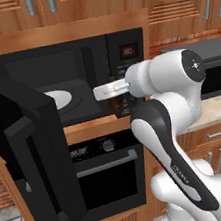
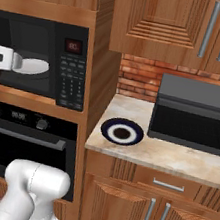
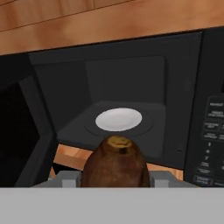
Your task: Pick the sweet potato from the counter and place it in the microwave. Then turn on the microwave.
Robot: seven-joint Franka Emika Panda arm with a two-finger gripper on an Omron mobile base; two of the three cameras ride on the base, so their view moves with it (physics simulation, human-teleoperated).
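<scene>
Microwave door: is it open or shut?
Open. The microwave door swings out left, showing the white plate inside, bare.

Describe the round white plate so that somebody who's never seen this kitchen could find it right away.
Start at the big black built-in microwave set in the wooden cabinets above the black oven, its door swung open to the left. On the dark turntable in its cavity lies the plate, a flat white disc. It is the one pale thing in there, unlike the blue-rimmed plate on the counter.
</scene>
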